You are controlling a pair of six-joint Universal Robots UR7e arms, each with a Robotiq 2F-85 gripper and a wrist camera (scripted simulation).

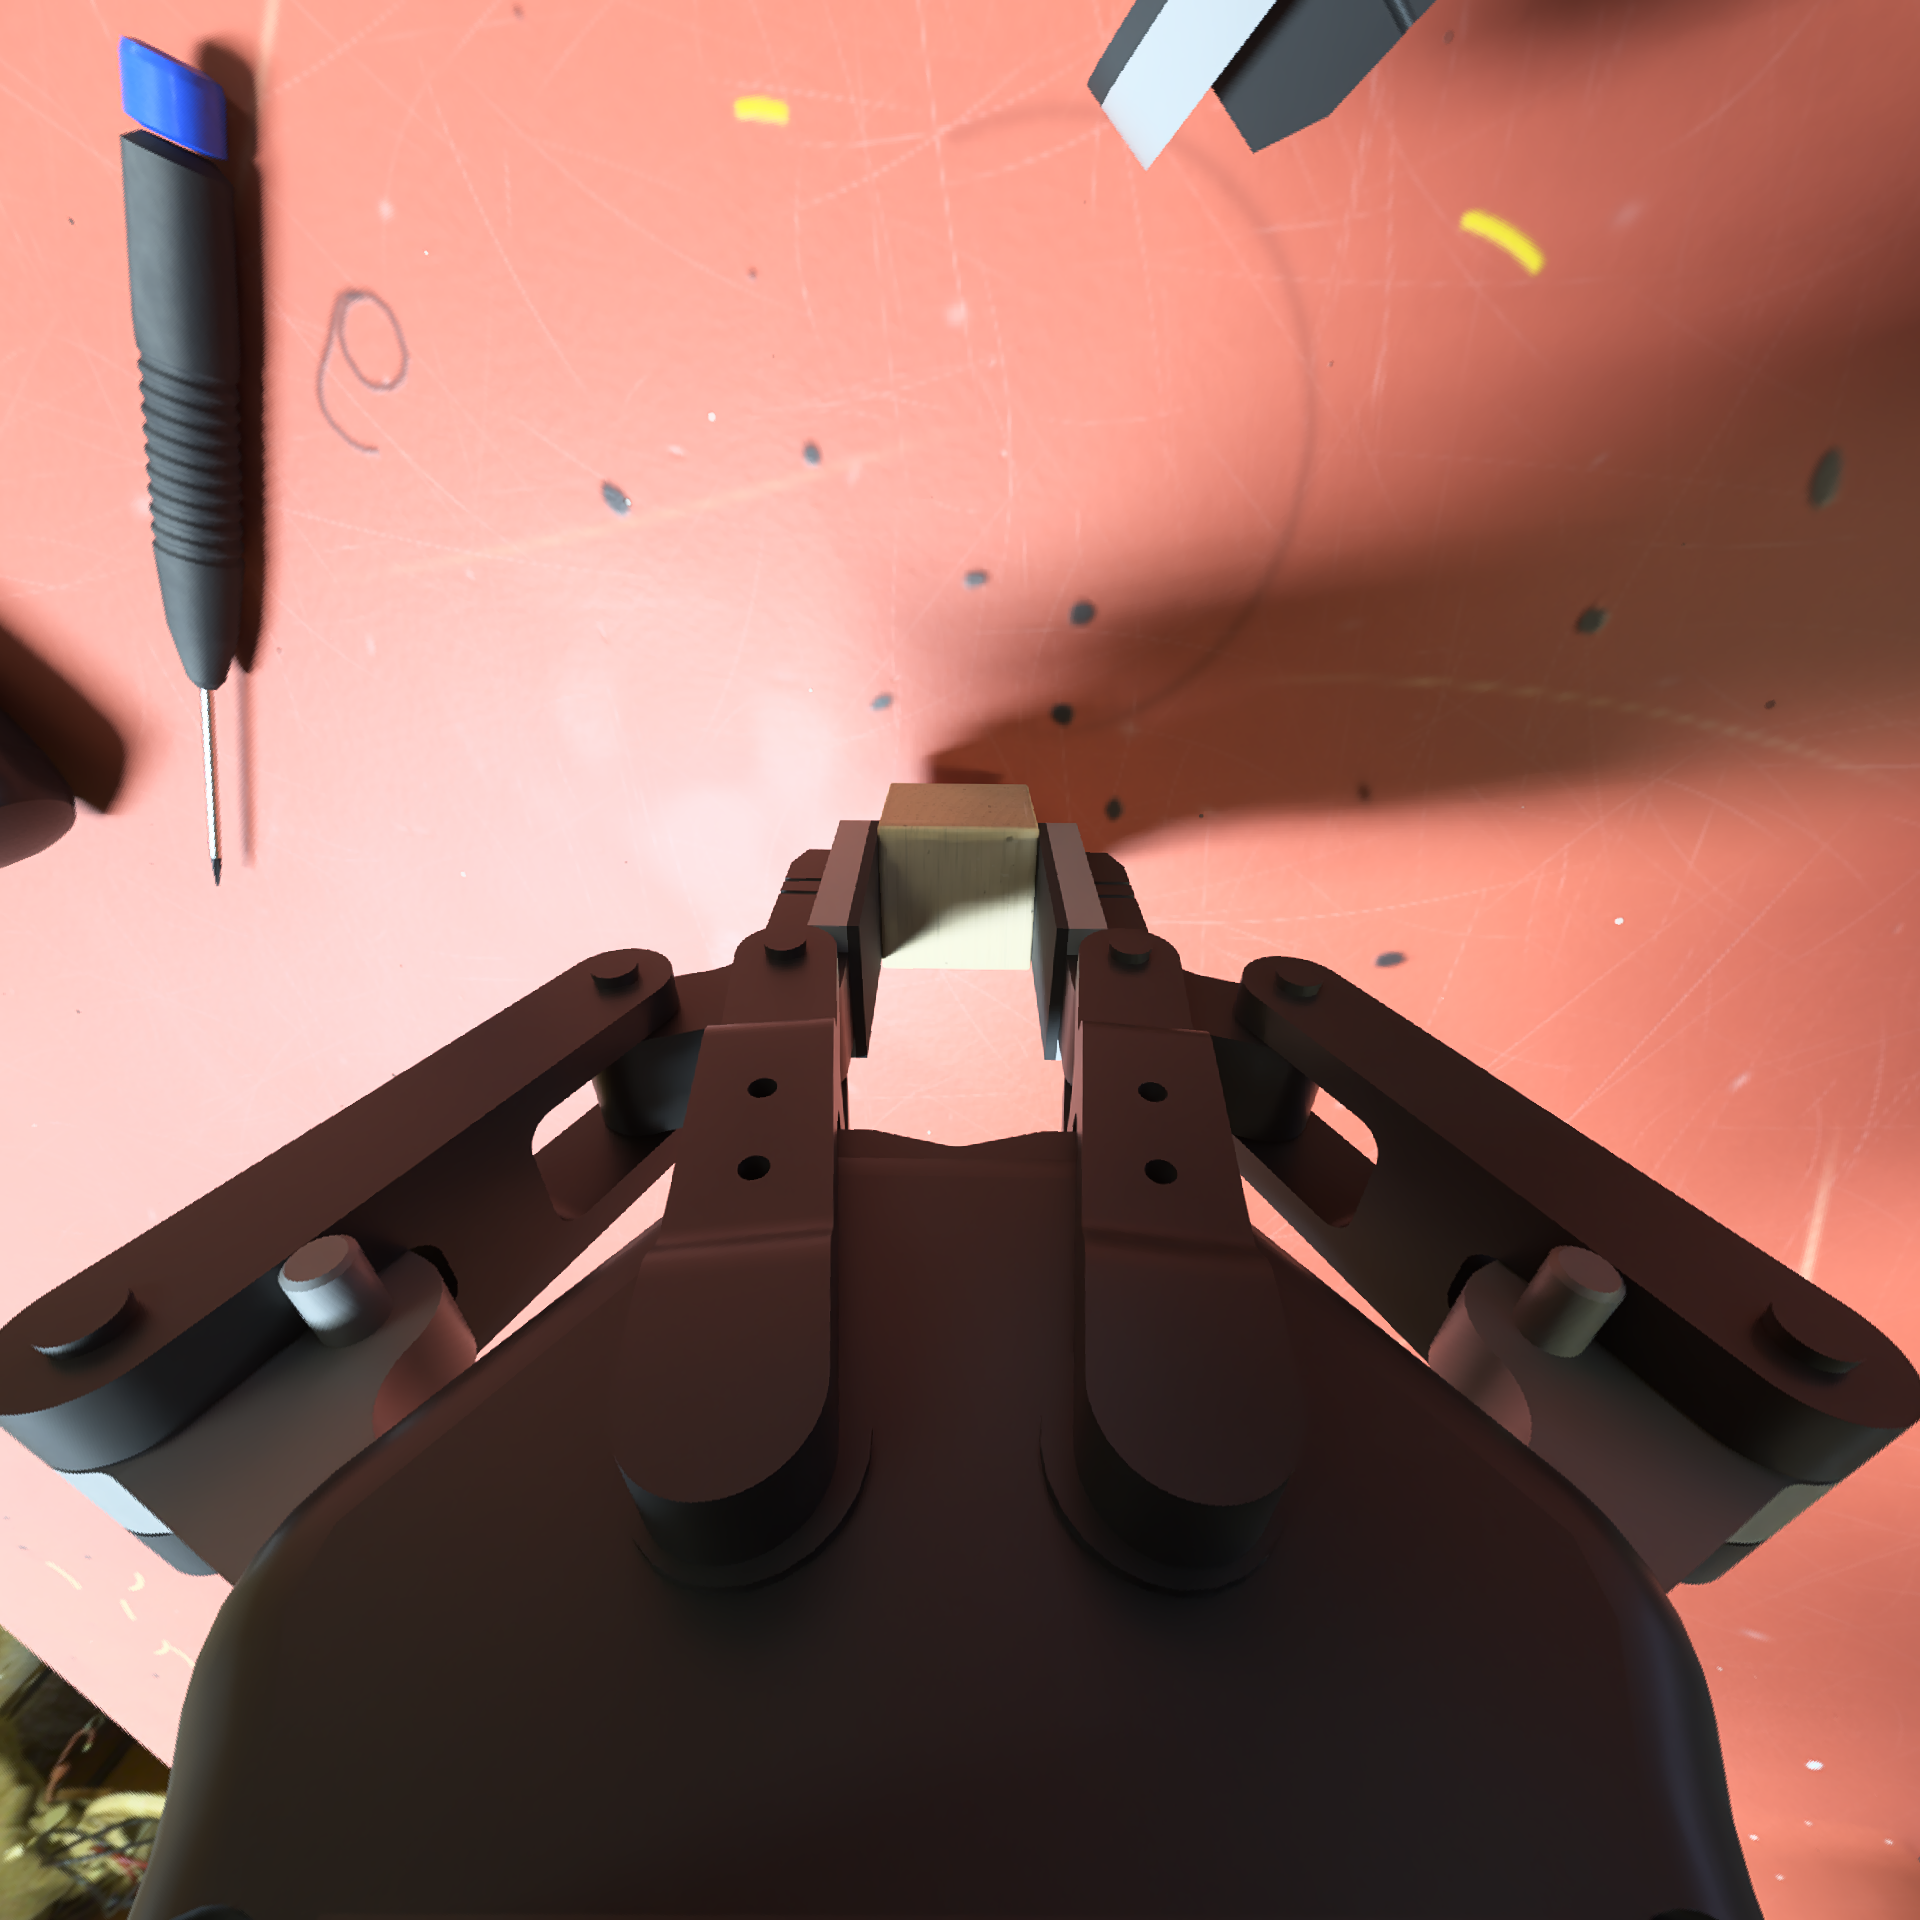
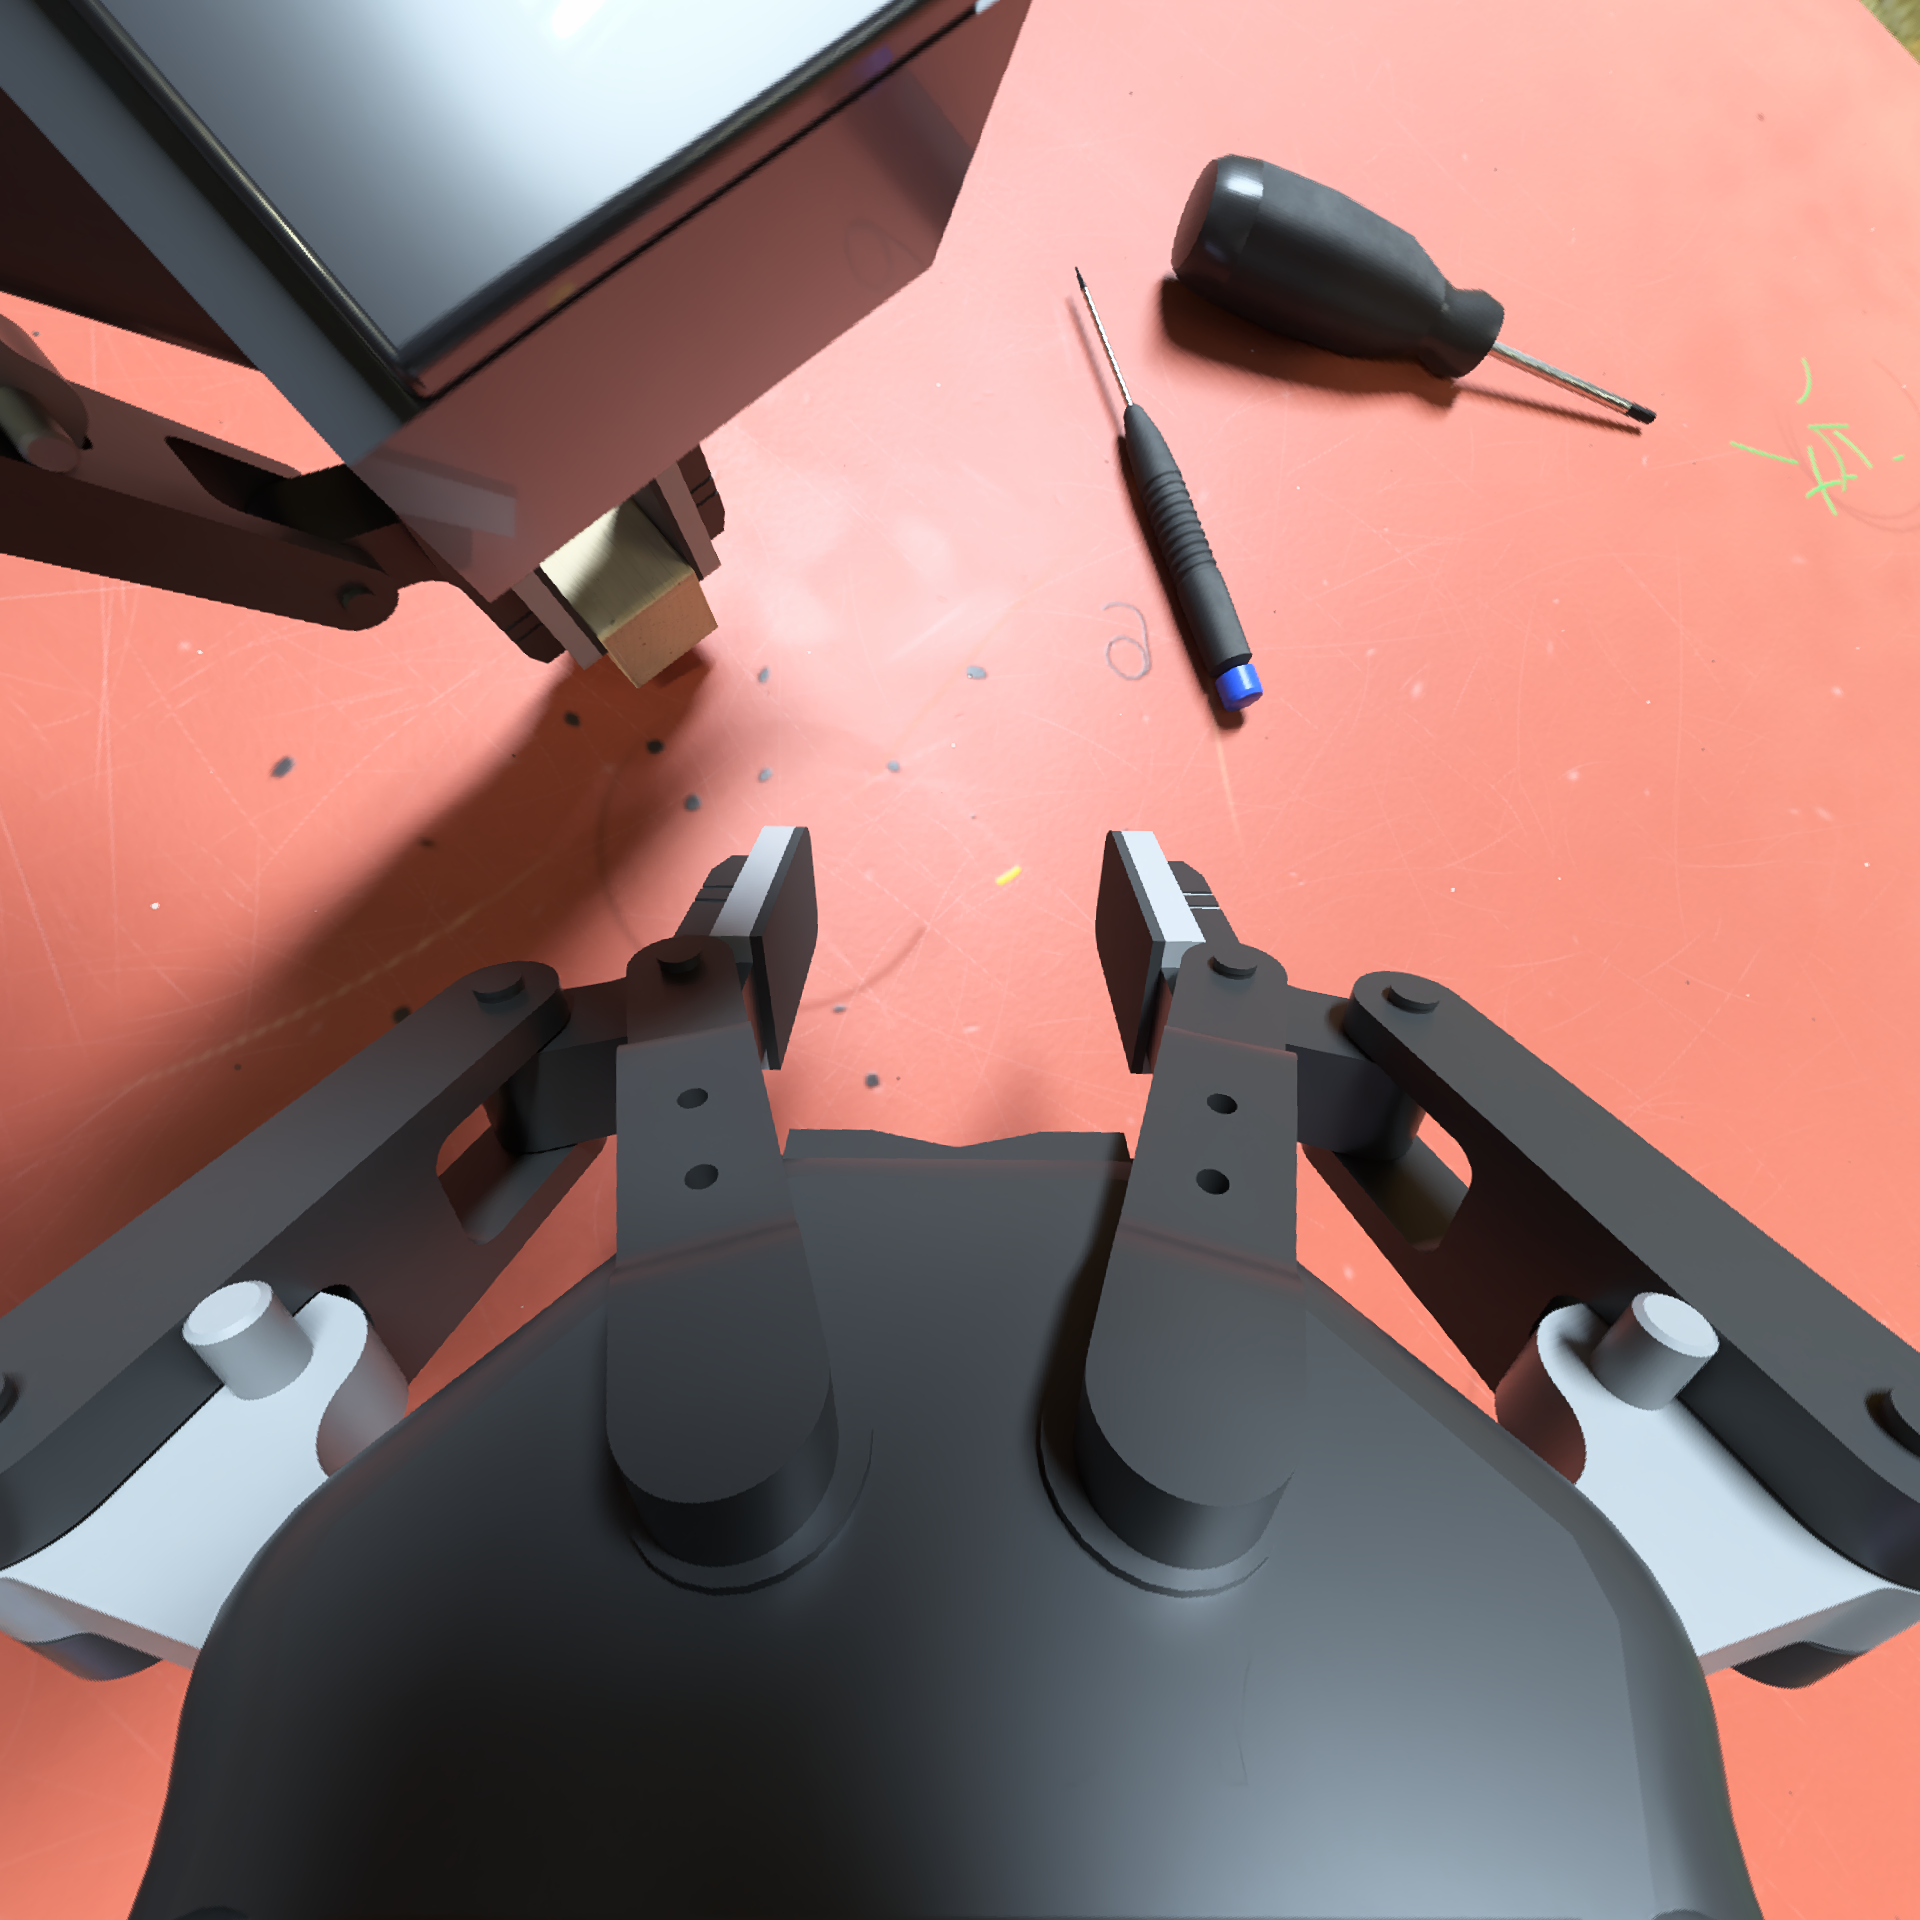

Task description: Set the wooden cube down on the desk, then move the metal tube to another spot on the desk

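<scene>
Left end effector [image 1: 957, 894] clamped on the cube [image 1: 957, 878], pads flat against two opposite faces, cube sitting at the very fingertips with open space behind it toward the palm. From the right wrist view, same cube [image 2: 639, 603] seen low over the worktop [image 2: 1455, 935], its bottom corner close to the surface and its shadow directly beneath; contact with the worktop cannot be told. Right end effector [image 2: 957, 925] spread wide and holding nothing, hovering above bare worktop, well apart from the left end effector [image 2: 623, 597]. Salmon-red worktop [image 1: 623, 623], scratched and speckled with dark spots and small yellow marks. Slim black screwdriver [image 1: 187, 416] with a blue cap lying flat toward the far left of the left wrist view, tip pointing back toward the camera; same slim screwdriver [image 2: 1184, 530] in the right wrist view, off to the right of the cube. Stubby black screwdriver [image 2: 1340, 275] beyond it, nearer the far right corner, lying flat, just beside the slim one's tip yet not touching. Tube not seen in either view. Worktop edge showing at the lower left corner of the left wrist view.
</scene>
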